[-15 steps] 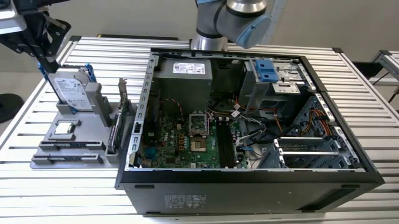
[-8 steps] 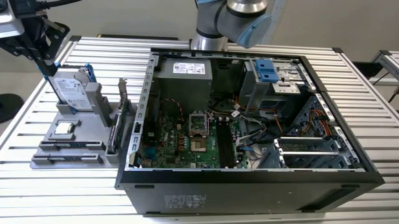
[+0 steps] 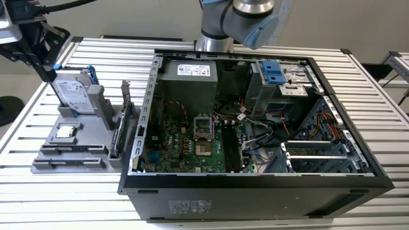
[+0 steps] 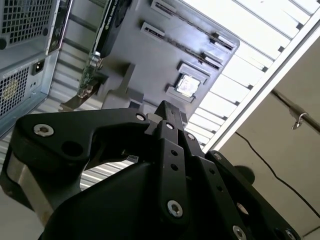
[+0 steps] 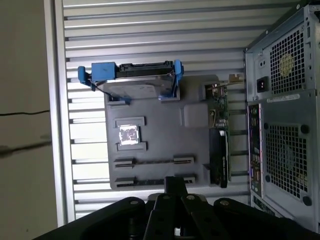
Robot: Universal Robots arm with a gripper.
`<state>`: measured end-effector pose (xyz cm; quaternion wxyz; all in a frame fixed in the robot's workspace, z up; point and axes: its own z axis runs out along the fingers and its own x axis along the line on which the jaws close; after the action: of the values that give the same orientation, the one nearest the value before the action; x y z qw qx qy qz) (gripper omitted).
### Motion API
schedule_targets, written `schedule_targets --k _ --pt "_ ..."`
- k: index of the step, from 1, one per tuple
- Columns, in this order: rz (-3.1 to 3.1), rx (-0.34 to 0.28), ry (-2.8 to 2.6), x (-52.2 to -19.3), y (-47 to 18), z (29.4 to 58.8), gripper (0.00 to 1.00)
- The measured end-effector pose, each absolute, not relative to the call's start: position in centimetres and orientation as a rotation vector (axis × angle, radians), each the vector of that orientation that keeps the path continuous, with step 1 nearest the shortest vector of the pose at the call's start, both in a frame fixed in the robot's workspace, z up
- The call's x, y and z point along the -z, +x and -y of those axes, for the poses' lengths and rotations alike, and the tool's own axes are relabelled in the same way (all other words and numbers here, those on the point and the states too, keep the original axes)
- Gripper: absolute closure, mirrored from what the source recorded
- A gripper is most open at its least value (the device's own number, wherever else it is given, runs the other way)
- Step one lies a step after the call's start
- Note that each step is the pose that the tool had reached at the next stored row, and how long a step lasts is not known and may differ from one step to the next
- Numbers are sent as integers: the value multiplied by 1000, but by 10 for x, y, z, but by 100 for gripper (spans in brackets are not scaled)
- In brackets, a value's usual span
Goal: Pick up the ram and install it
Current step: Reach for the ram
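The ram (image 3: 70,149) is a thin dark stick standing on edge in a slot of the grey parts holder (image 3: 86,136), at the exterior view's left; a second similar stick (image 3: 64,164) sits in the slot in front of it. Both wrist views show these slotted sticks (image 5: 152,161) (image 4: 182,20). My black gripper (image 3: 46,72) hangs above the holder's far corner, over the hard drive, well apart from the ram. Its fingers (image 5: 175,184) (image 4: 167,114) are pressed together with nothing between them.
An open computer case (image 3: 255,187) takes up the table's middle, with the motherboard's long memory slots (image 3: 229,148) inside. The holder also carries a silver hard drive in a blue frame (image 3: 72,93), a processor chip (image 3: 66,132) and an upright expansion card (image 3: 119,132).
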<state>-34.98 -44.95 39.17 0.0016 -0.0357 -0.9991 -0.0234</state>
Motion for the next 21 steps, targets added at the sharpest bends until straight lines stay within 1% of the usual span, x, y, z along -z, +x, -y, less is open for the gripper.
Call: schedule_targets --k 21 --pt "3123 71 -112 -392 -344 471 100"
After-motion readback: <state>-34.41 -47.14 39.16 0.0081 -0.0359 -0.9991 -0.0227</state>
